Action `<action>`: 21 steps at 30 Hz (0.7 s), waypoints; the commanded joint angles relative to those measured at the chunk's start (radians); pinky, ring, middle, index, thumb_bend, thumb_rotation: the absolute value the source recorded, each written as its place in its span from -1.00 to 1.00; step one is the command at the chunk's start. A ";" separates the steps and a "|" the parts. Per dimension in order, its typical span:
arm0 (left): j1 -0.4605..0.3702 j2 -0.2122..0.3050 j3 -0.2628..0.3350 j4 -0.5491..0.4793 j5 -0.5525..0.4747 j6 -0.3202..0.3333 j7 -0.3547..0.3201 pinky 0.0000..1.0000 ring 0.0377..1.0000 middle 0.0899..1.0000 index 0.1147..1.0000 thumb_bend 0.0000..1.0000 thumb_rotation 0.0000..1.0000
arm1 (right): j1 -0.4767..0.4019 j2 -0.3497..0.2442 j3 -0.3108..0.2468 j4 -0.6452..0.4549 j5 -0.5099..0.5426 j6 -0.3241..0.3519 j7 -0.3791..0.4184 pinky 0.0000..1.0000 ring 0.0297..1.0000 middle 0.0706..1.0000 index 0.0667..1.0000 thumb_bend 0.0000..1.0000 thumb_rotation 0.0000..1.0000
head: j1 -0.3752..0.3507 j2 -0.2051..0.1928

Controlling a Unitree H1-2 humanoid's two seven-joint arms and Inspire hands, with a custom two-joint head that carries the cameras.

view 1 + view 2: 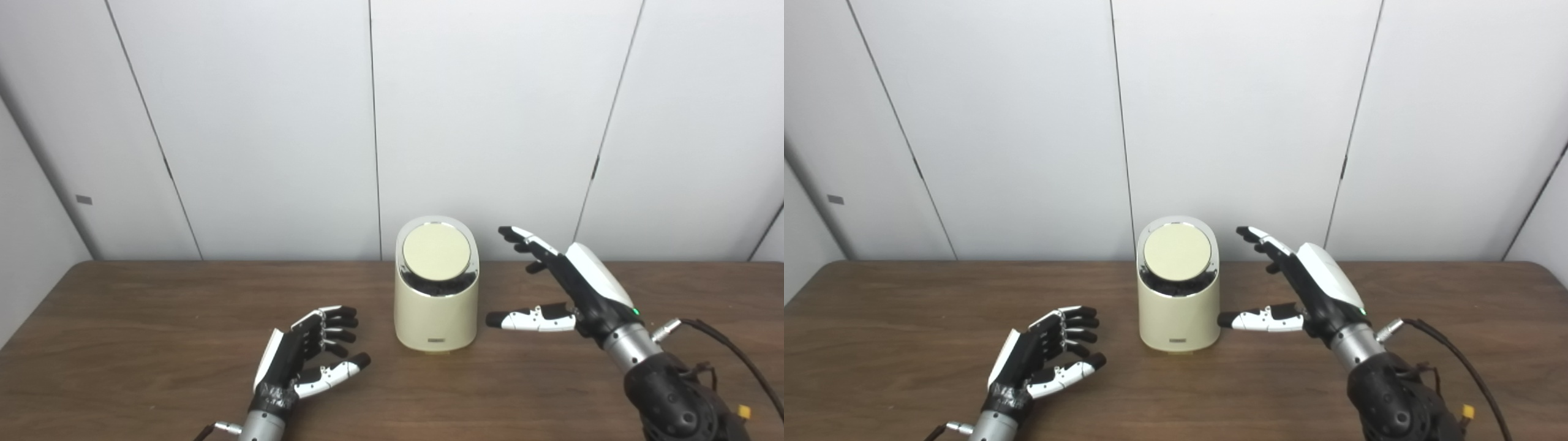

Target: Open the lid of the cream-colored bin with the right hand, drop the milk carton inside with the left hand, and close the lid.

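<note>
A cream bin (436,309) stands mid-table (122,343), lid (436,252) shut above a dark glossy band. The right hand (566,285) hovers spread and empty at its right; the left hand (309,355) hovers empty, fingers apart, near-left.

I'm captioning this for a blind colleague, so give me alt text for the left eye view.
A cream bin stands on a brown table, its round lid shut above a dark glossy band. The open right hand is raised beside it and the open left hand is low in front; no milk carton is visible.
</note>
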 commanded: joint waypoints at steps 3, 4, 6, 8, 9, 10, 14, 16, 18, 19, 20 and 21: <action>0.003 0.005 0.005 -0.005 -0.022 -0.037 -0.005 0.09 0.25 0.35 0.41 0.44 -0.70 | 0.004 -0.036 -0.016 -0.003 0.050 -0.044 -0.042 0.40 0.64 0.74 0.75 0.45 -0.01 | 0.001 0.001; 0.003 0.006 0.005 -0.004 -0.025 -0.041 -0.007 0.09 0.25 0.35 0.42 0.44 -0.70 | 0.012 -0.036 -0.018 0.002 0.067 -0.048 -0.048 0.42 0.65 0.74 0.75 0.48 0.01 | 0.001 0.002; 0.003 0.009 0.005 -0.003 -0.023 -0.047 -0.008 0.09 0.25 0.35 0.42 0.43 -0.69 | 0.028 -0.030 -0.028 0.013 0.109 -0.051 -0.060 0.44 0.66 0.73 0.74 0.52 -0.01 | -0.003 0.003; 0.002 0.011 0.005 -0.004 -0.022 -0.046 -0.008 0.08 0.24 0.35 0.41 0.43 -0.69 | 0.043 -0.030 -0.032 0.032 0.143 -0.074 -0.073 0.44 0.66 0.73 0.75 0.54 -0.05 | -0.007 0.003; 0.002 0.011 0.006 -0.003 -0.026 -0.048 -0.011 0.08 0.24 0.35 0.41 0.43 -0.70 | 0.050 -0.032 -0.032 0.040 0.155 -0.085 -0.079 0.44 0.66 0.73 0.76 0.54 -0.06 | -0.009 0.003; 0.002 0.012 0.007 -0.002 -0.031 -0.048 -0.013 0.08 0.25 0.35 0.41 0.43 -0.70 | 0.056 -0.035 -0.032 0.046 0.165 -0.096 -0.084 0.44 0.66 0.74 0.76 0.55 -0.05 | -0.009 0.003; 0.001 0.015 0.006 0.003 -0.026 -0.058 -0.012 0.08 0.24 0.35 0.41 0.42 -0.69 | 0.076 -0.041 -0.038 0.075 0.219 -0.135 -0.094 0.45 0.67 0.74 0.79 0.55 -0.06 | -0.009 0.002; 0.000 0.016 0.006 0.007 -0.033 -0.064 -0.016 0.08 0.25 0.35 0.42 0.42 -0.69 | 0.084 -0.041 -0.040 0.084 0.245 -0.144 -0.091 0.44 0.66 0.74 0.81 0.52 -0.12 | -0.009 0.003; 0.001 0.018 0.007 0.008 -0.042 -0.066 -0.022 0.08 0.25 0.35 0.41 0.43 -0.71 | 0.091 -0.039 -0.042 0.093 0.268 -0.155 -0.091 0.42 0.64 0.73 0.80 0.49 -0.17 | -0.012 0.002; 0.001 0.019 0.007 0.006 -0.043 -0.067 -0.023 0.08 0.25 0.35 0.42 0.43 -0.70 | 0.097 -0.036 -0.046 0.096 0.286 -0.156 -0.090 0.39 0.62 0.73 0.80 0.47 -0.22 | -0.012 0.002; 0.001 0.021 0.007 0.005 -0.042 -0.068 -0.024 0.08 0.25 0.35 0.42 0.42 -0.70 | 0.102 -0.032 -0.049 0.099 0.302 -0.156 -0.089 0.36 0.61 0.73 0.81 0.45 -0.27 | -0.014 0.002; 0.001 0.022 0.006 0.005 -0.040 -0.069 -0.025 0.08 0.25 0.35 0.42 0.42 -0.70 | 0.106 -0.030 -0.050 0.100 0.313 -0.156 -0.089 0.34 0.61 0.73 0.81 0.45 -0.29 | -0.014 0.002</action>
